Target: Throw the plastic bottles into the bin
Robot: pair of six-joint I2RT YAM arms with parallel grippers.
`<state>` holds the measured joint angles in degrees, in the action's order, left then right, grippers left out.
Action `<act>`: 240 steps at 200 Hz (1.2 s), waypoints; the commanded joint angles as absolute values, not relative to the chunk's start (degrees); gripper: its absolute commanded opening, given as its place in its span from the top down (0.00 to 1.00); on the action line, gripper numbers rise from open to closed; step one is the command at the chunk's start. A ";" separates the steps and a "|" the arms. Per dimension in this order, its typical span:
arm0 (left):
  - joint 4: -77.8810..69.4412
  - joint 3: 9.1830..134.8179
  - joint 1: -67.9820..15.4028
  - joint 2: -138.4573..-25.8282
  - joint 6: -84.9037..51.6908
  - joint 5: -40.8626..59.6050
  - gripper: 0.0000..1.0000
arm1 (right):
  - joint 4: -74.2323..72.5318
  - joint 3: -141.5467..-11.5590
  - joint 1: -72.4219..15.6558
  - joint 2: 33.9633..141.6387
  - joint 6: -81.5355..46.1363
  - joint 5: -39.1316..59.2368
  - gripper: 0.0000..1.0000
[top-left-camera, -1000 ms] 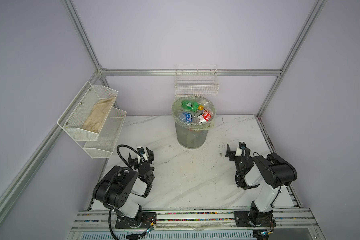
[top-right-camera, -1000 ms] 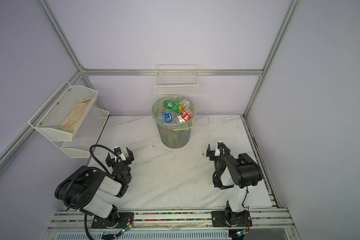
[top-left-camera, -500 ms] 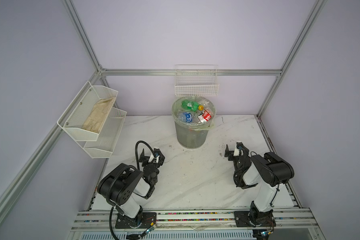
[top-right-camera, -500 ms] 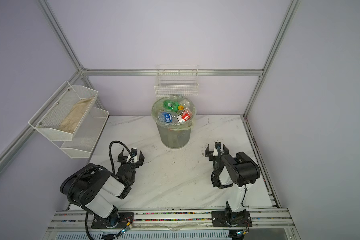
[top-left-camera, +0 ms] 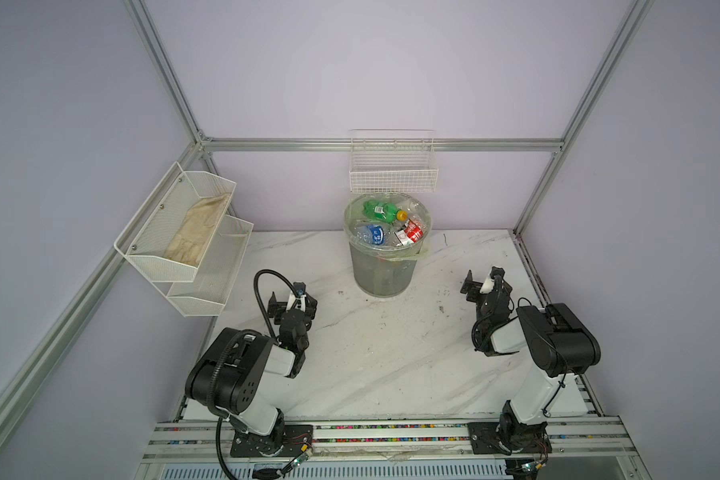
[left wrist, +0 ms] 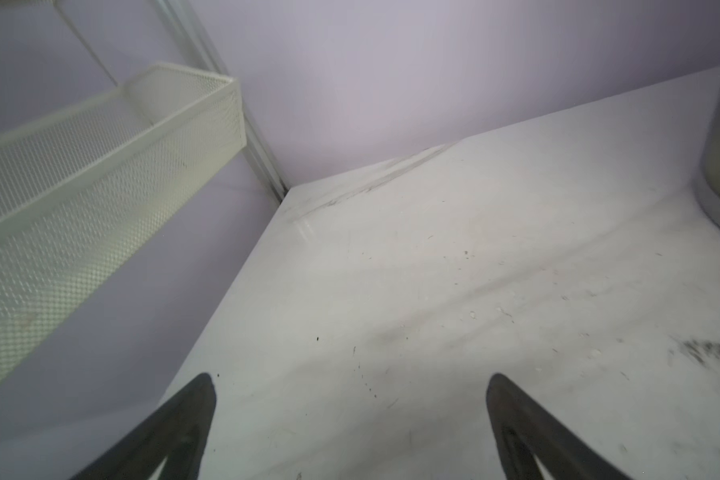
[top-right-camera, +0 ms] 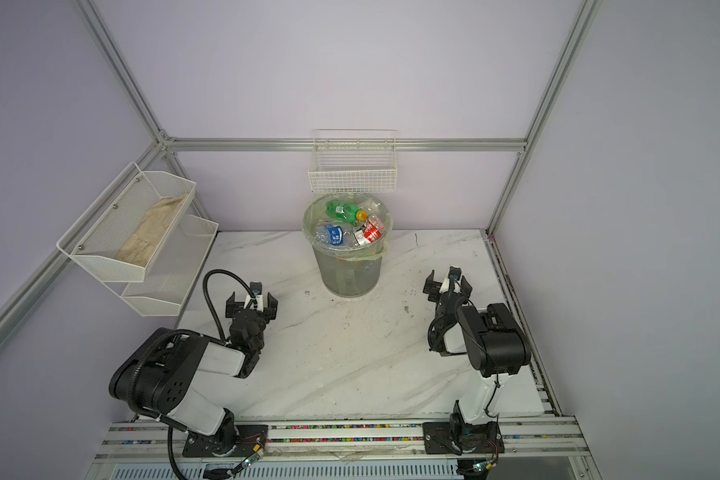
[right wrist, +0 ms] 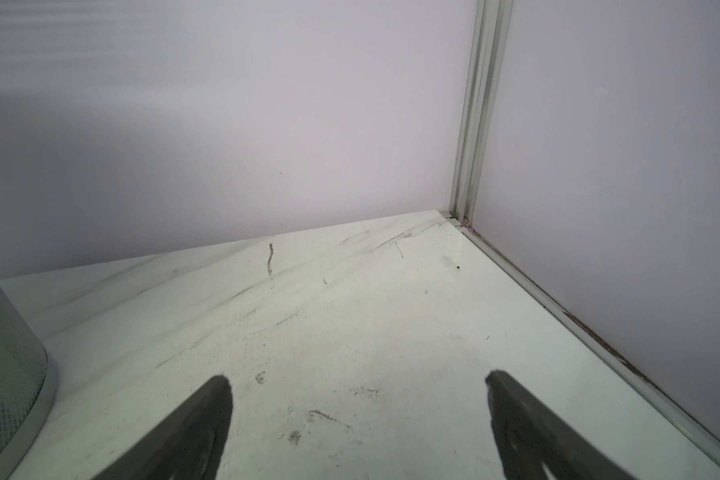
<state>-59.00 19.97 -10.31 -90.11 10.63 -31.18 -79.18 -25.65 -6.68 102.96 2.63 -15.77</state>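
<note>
Lilac walls [top-left-camera: 350, 75] box in a white marble-patterned table [top-left-camera: 391, 374], scuffed with dark marks and bare of bottles in both top views. All the plastic bottles [top-left-camera: 376, 210] that can be seen lie inside the bin [top-left-camera: 385, 278], heaped just under its rim. One at the back is green, a clear one has a blue label, another a red label, and there is an orange cap between them. Dim colour lower down suggests more beneath.

I judge the task done or all but done. Nothing seems left to pick up, though the table hidden under the arms cannot be checked.

The bin is round, tapered and translucent grey with a finely textured wall. A thin pale green bag [top-left-camera: 422, 249] lines it, crinkled over the rim.

The left claw [top-left-camera: 292, 301], in front of the bin to its left, has its jaws spread wide and holds nothing. The right claw [top-left-camera: 485, 286], in front of the bin to its right, is the same.

Just behind and above the bin hangs a white wire basket [top-left-camera: 393, 183]. Well to its left are white mesh trays [top-left-camera: 208, 266], the upper one holding a beige cloth [top-left-camera: 196, 232].
</note>
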 commanded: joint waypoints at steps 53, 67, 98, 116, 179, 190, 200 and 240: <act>-68.87 14.47 -4.32 -90.40 -0.31 -23.67 0.00 | -80.45 -24.95 -7.03 102.23 2.80 -16.15 0.03; -67.21 15.75 -4.81 -90.75 0.16 -24.56 0.00 | -80.03 -25.42 -7.01 102.39 2.53 -16.42 0.03; -52.89 22.39 -1.46 -90.05 -2.91 -19.45 0.00 | -77.62 -26.55 -6.92 102.57 0.72 -16.92 0.03; -54.09 21.97 -1.10 -90.44 -2.45 -18.78 0.00 | -77.57 -26.52 -6.90 102.57 0.71 -16.81 0.03; -59.53 19.56 -3.46 -90.61 0.55 -19.50 0.00 | -78.40 -26.03 -6.93 102.30 1.63 -16.97 0.03; -60.52 19.58 -3.78 -91.18 0.72 -20.53 0.00 | -78.41 -26.02 -6.92 102.30 1.60 -16.96 0.03; -60.25 19.43 -3.86 -90.85 0.66 -20.66 0.00 | -78.40 -26.05 -6.93 102.29 1.65 -16.98 0.02; -65.09 16.59 -4.83 -90.63 2.95 -17.56 0.00 | -77.60 -26.40 -6.86 102.35 3.67 -9.48 0.03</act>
